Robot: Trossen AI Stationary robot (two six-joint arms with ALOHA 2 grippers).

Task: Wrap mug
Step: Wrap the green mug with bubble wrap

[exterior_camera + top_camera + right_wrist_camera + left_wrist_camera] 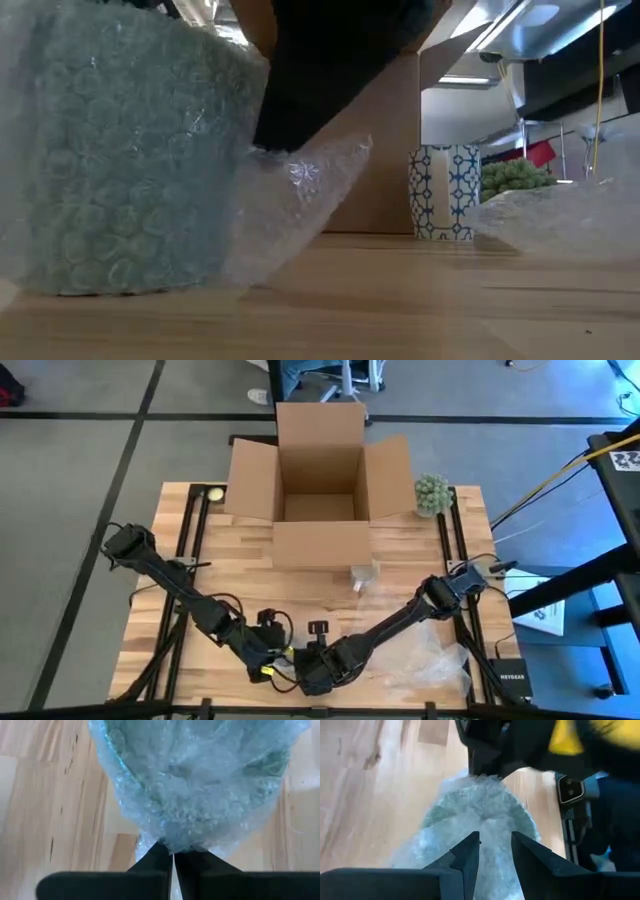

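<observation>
At the lower centre of the high view, the right gripper [173, 857] pinches the bubble wrap [200, 780] covering a green mug [120, 170]. The left gripper [495, 851] hovers released just beside the bundle.

A robotics lab or workshop is suggested. A pale wooden slatted worktable [400, 560] on a black metal frame is set on a grey concrete floor [60, 510] marked with dark lines. Yellow and white cables [545, 480] are seen at the right, and the wheeled base of an office chair [350, 380] at the far side. Metal ceiling ducting [540, 30] is shown in the low view.
</observation>
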